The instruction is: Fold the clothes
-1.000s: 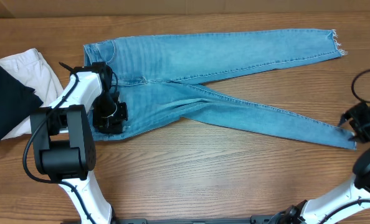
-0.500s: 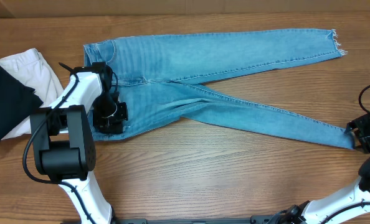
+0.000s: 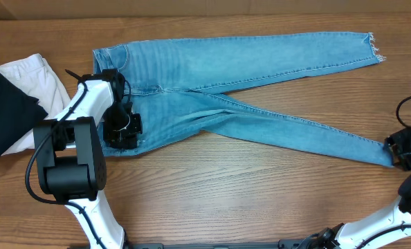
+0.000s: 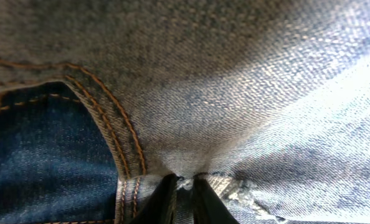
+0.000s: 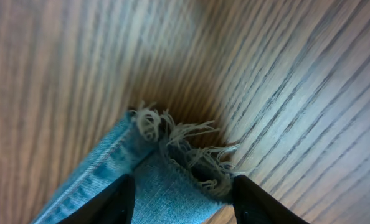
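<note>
Pinching jeans (image 3: 247, 59) at stitched waist, 9 o'clock, with left gripper (image 4: 184, 190); straddling frayed hem, 4 o'clock, with right gripper (image 5: 184, 193) spread.

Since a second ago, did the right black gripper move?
Yes. The right gripper slid toward the table's near edge, onto the light blue denim jeans' frayed hem.

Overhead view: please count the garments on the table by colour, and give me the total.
light blue jeans: 1
white folded garment: 1
black folded garment: 1
Total: 3 garments
</note>
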